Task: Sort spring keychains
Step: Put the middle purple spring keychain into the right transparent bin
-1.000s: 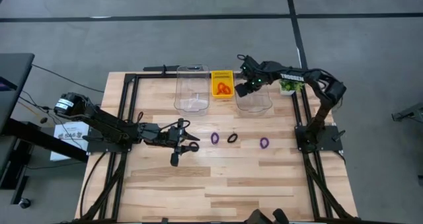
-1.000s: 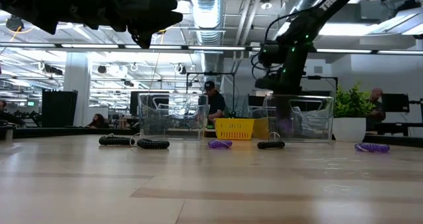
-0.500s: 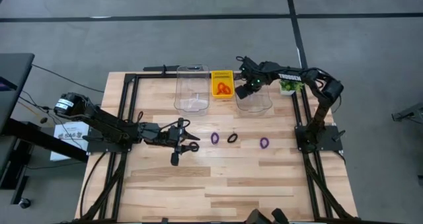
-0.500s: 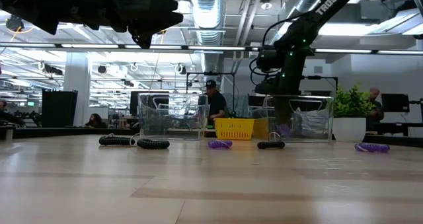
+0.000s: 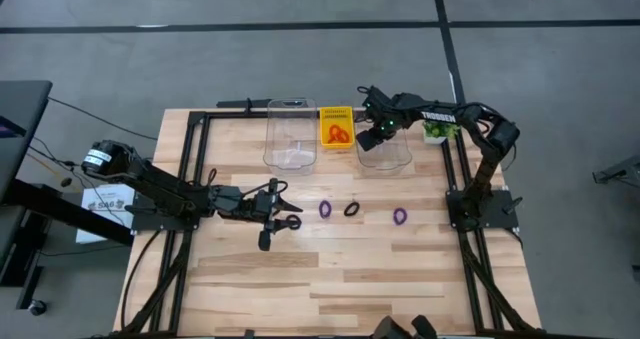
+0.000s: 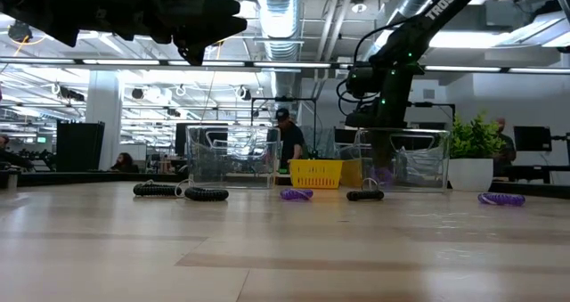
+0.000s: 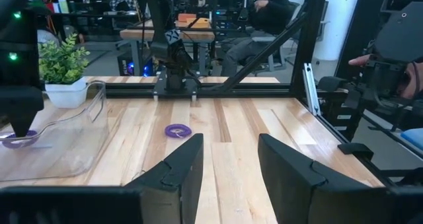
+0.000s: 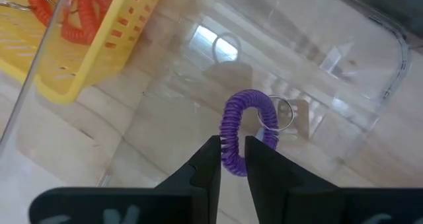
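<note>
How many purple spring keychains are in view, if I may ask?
3. One purple keychain lies left of the black keychain, another right of it; the third is at the right tool in the clear bin. Others may be hidden.

We see three spring keychains (image 5: 351,209) in a row mid-table, basket (image 5: 336,127) between two bins (image 5: 290,134) at the far edge, left gripper (image 5: 285,216) beside the row, right gripper (image 5: 372,131) over the right bin.
</note>
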Motion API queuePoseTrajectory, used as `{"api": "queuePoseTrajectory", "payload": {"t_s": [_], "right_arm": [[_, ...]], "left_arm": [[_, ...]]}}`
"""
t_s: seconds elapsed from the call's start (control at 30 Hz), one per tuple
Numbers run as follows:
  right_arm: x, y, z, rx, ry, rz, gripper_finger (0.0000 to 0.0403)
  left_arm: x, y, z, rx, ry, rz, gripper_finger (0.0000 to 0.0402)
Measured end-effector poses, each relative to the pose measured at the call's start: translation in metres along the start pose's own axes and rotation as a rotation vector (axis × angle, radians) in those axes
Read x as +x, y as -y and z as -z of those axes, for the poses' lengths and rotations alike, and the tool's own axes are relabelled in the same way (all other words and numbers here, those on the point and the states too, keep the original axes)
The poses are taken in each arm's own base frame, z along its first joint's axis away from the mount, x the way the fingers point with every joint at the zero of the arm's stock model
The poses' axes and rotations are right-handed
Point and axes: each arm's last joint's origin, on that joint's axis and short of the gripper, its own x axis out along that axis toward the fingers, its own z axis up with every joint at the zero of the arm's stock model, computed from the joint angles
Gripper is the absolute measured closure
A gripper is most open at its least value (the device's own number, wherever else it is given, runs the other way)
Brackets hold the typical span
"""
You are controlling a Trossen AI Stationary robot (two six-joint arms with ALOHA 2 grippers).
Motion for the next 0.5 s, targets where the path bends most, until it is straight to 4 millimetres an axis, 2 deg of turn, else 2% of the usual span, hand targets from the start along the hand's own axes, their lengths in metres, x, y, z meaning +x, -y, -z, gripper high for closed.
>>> {"api": "queuePoseTrajectory", "payload": {"t_s": [0.5], "right_arm": [[0.0,0.0002,0.0007,-0.027,-0.007,0.002,0.0341]], "left_arm": [[0.0001,0.0,-0.0001,0.0,0.0,0.0,0.0259]]}}
